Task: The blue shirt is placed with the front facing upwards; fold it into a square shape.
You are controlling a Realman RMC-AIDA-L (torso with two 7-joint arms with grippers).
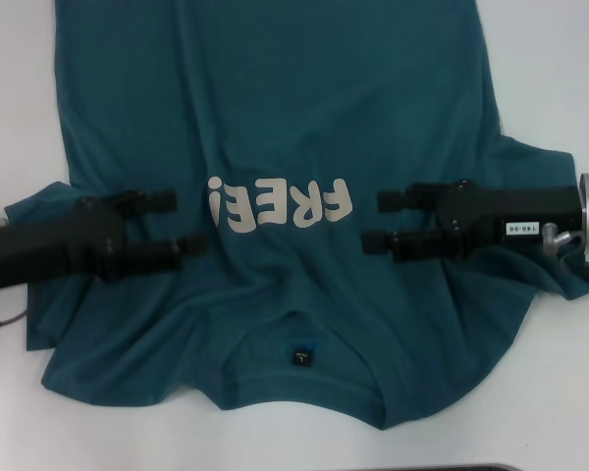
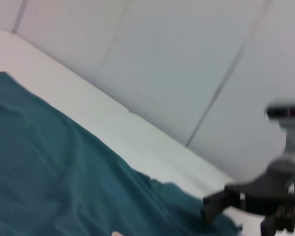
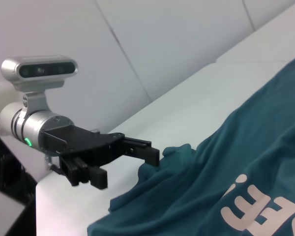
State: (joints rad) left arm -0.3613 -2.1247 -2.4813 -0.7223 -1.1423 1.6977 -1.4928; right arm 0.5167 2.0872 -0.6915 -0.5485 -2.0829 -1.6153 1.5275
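The blue shirt (image 1: 275, 118) lies spread front-up on the white table (image 1: 555, 69), collar and dark neck label (image 1: 301, 356) nearest me, cream "FREE!" lettering (image 1: 280, 206) across the chest. My left gripper (image 1: 182, 222) hovers open over the shirt just left of the lettering, with nothing between its fingers. My right gripper (image 1: 375, 219) is open too, just right of the lettering, fingers pointing inward. The right wrist view shows the left gripper (image 3: 131, 168) above the rumpled sleeve of the shirt (image 3: 246, 162). In the left wrist view the right gripper (image 2: 236, 220) appears beyond the shirt (image 2: 59, 172).
The shirt's hem runs out of the head view at the far side. Both sleeves are bunched under the arms. A thin cable (image 1: 0, 320) hangs from my left arm. Pale wall panels (image 2: 187, 59) stand behind the table.
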